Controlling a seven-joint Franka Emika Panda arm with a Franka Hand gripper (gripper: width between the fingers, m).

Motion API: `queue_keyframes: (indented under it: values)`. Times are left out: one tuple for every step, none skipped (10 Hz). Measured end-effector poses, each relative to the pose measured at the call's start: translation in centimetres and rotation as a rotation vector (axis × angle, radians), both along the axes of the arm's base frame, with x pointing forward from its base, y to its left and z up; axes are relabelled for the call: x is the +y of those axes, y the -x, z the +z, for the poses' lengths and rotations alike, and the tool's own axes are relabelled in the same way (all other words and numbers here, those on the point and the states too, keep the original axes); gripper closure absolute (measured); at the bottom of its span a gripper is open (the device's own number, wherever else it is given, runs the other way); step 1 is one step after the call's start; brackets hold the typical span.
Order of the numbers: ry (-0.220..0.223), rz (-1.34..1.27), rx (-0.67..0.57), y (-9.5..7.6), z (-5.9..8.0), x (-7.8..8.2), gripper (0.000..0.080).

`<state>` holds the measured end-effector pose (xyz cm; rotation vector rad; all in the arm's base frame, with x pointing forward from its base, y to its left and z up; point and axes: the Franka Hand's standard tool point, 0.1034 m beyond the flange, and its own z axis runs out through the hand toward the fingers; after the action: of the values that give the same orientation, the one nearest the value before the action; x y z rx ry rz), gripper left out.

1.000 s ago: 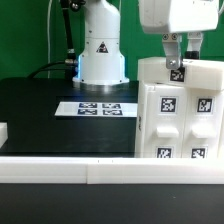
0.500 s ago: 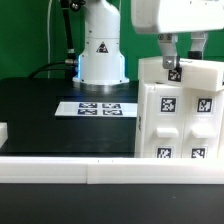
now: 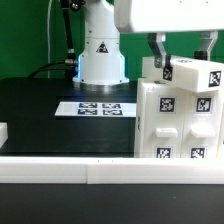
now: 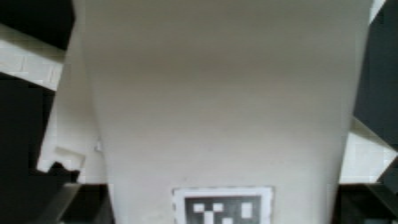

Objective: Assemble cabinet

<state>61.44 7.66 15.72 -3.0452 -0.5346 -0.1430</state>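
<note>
The cabinet [image 3: 178, 122] is a large white box at the exterior view's right, its panelled face showing four tagged sections. A long white tagged panel [image 3: 192, 74] lies tilted on the cabinet's top. My gripper [image 3: 185, 58] comes down from above with one finger on each side of that panel and is shut on it. In the wrist view the panel [image 4: 205, 110] fills the middle, a tag at its near end. My gripper [image 4: 222, 208] straddles it, and only dark finger edges [image 4: 50, 200] show.
The marker board [image 3: 100, 108] lies on the black table in front of the white robot base [image 3: 102, 50]. A small white block [image 3: 3, 132] sits at the left edge. A white rail [image 3: 90, 172] runs along the front.
The gripper has turned, so both fingers now show spread apart. The panel on the cabinet's top has turned and tilted with it.
</note>
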Motion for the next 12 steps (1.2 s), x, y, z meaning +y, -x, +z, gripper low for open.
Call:
queue_keyframes:
  values:
    - [-0.011, -0.107, -0.007, 0.03, 0.06, -0.04, 0.0239]
    - [-0.021, -0.208, -0.007, 0.07, 0.06, -0.01, 0.0239]
    - [-0.032, -0.313, -0.002, 0.07, 0.07, 0.13, 0.0239]
    - [-0.039, -0.398, 0.004, 0.09, 0.06, 0.22, 0.0239]
    - [-0.047, -0.479, 0.007, 0.10, 0.03, 0.28, 0.0239]
    - [-0.057, -0.576, 0.014, 0.14, 0.01, 0.44, 0.0239]
    - [-0.065, -0.638, 0.019, 0.14, -0.01, 0.44, 0.0239]
    - [-0.071, -0.704, 0.024, 0.16, -0.04, 0.50, 0.0239]
    - [-0.082, -0.775, 0.032, 0.19, -0.09, 0.61, 0.0239]
    - [-0.089, -0.834, 0.037, 0.20, -0.09, 0.65, 0.0240]
    - [-0.092, -0.864, 0.039, 0.20, -0.09, 0.66, 0.0240]
    - [-0.099, -0.931, 0.045, 0.20, -0.09, 0.70, 0.0240]
